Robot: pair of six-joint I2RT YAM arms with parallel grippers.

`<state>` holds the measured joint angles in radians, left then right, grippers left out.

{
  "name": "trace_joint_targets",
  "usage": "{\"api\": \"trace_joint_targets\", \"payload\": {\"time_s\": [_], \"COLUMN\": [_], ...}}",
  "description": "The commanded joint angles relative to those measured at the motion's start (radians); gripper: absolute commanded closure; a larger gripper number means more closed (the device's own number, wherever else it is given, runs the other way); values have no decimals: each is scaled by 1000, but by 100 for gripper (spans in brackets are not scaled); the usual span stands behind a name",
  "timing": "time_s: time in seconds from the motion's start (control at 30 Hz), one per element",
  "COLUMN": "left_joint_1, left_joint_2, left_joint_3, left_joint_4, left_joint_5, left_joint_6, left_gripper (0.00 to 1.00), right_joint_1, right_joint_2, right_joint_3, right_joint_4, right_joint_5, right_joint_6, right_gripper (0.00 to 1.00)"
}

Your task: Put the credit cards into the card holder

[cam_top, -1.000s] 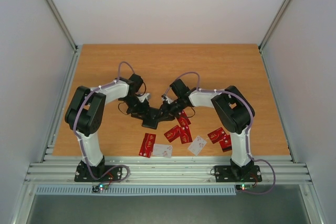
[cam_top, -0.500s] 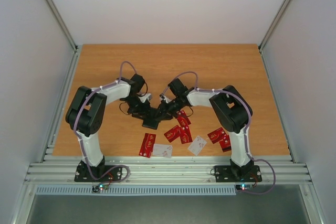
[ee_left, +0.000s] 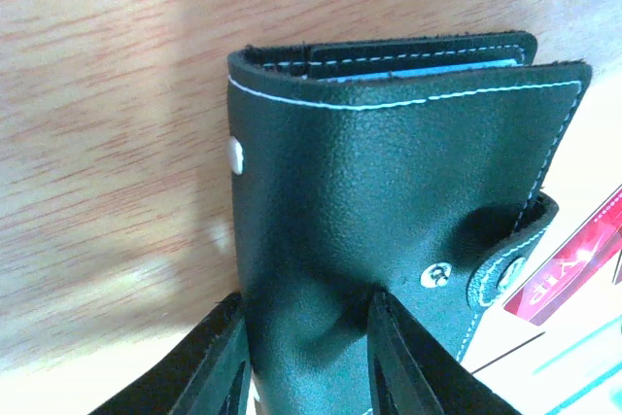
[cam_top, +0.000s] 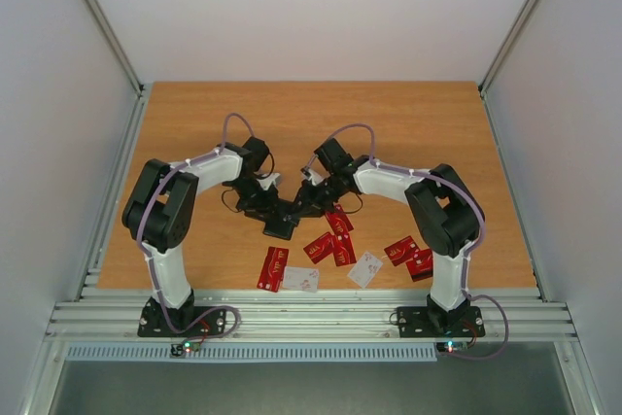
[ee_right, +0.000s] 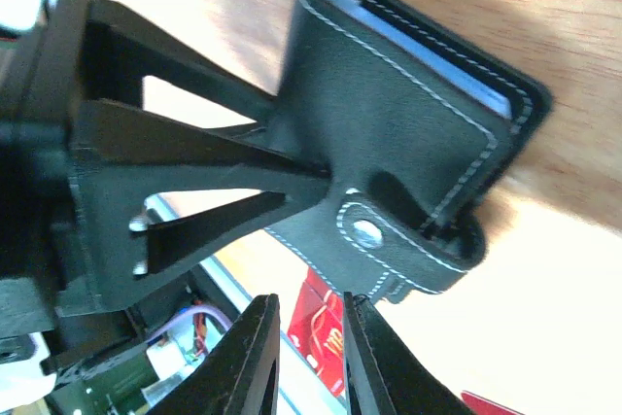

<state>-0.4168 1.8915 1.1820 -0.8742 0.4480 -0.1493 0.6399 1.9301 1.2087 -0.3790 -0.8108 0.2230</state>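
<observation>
The black card holder (cam_top: 281,225) is folded shut, its snap tab (ee_right: 408,240) unfastened, blue-grey pockets showing at its edge. My left gripper (cam_top: 275,211) is part open on one end of it, fingers pressing on the cover (ee_left: 389,182); its fingers (ee_right: 194,153) also show in the right wrist view. My right gripper (cam_top: 299,206) is slightly open and holds nothing; its fingertips (ee_right: 348,303) sit just below the tab. Several red credit cards (cam_top: 319,248) and two white ones (cam_top: 301,279) lie on the table nearer the arm bases.
The cards spread from a red one (cam_top: 275,267) at the left to a red pair (cam_top: 408,255) beside the right arm. A red card (ee_right: 321,332) lies under the right fingers. The wooden table (cam_top: 292,114) has walls on three sides.
The right arm's elbow has swung to the right and its wrist has drawn back a little from the holder. The left gripper and the holder have barely moved.
</observation>
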Motion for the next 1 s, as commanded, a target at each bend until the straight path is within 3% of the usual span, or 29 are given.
{"api": "trace_joint_targets", "payload": {"time_s": [0.0, 0.97], "left_joint_1": [-11, -11], "left_joint_2": [41, 50], "left_joint_3": [7, 31], "left_joint_4": [9, 0], "left_joint_5": [-57, -43], "left_joint_6": [-7, -15], "left_gripper": [66, 68], "right_joint_1": [1, 39], "right_joint_2": [-5, 118], "right_joint_3": [-13, 80], "right_joint_4": [-46, -29], "right_joint_5": [70, 49], "right_joint_6": [4, 11], "right_gripper": [80, 82]}}
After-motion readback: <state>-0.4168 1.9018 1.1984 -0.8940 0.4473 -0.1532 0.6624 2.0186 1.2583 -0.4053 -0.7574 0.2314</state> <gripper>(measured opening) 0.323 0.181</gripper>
